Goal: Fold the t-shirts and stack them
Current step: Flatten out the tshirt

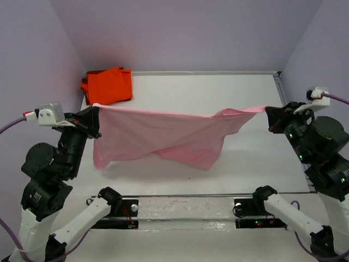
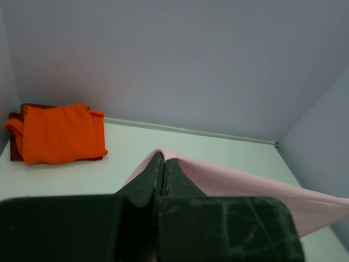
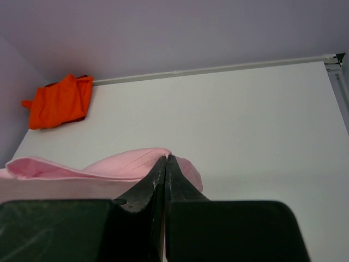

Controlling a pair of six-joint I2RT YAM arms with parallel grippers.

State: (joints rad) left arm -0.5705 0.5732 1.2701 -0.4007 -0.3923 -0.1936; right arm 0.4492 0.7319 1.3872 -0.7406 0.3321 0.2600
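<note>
Pink t-shirt [image 1: 158, 131] hangs pinched by left fingers [image 2: 144, 184] and right fingers [image 3: 182, 190].

The right gripper [image 3: 165, 158] has two dark fingers [image 3: 146, 188] pressed tight together, and they pinch the edge of the pink t-shirt [image 3: 109, 166]. The pink cloth bunches up at the tips and runs off to the left. Far back, in the left corner by the purple wall [image 3: 163, 33], the orange t-shirt [image 3: 59, 101] lies on the white table [image 3: 245, 120].
</note>
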